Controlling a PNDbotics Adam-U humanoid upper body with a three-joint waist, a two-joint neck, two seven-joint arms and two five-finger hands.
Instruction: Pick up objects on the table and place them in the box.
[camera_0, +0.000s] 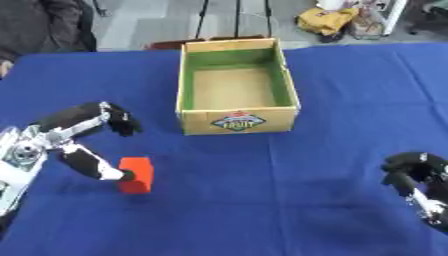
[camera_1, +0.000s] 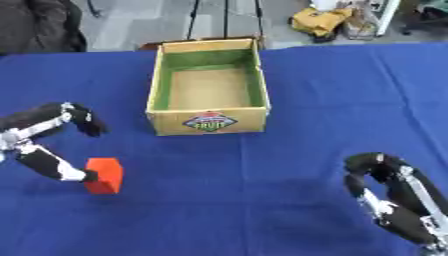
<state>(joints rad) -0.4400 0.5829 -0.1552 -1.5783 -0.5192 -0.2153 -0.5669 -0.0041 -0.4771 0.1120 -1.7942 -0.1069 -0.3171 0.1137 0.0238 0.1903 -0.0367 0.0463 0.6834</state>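
A red block (camera_0: 136, 175) stands on the blue cloth at the lower left. My left hand (camera_0: 61, 131) is open just to its left. The thumb tip touches the block's left face, while the fingers (camera_0: 118, 121) arch well above and behind it, apart from it. The cardboard box (camera_0: 238, 121) with green inner walls sits at the table's far middle, upright and empty. My right hand (camera_1: 394, 197) hovers at the lower right with relaxed, bent fingers and holds nothing.
Blue cloth (camera_0: 289, 190) covers the whole table, with bare room between the block and the box. A person in dark clothing (camera_0: 39, 22) stands at the far left edge. A yellow bag (camera_0: 325, 20) lies on the floor beyond.
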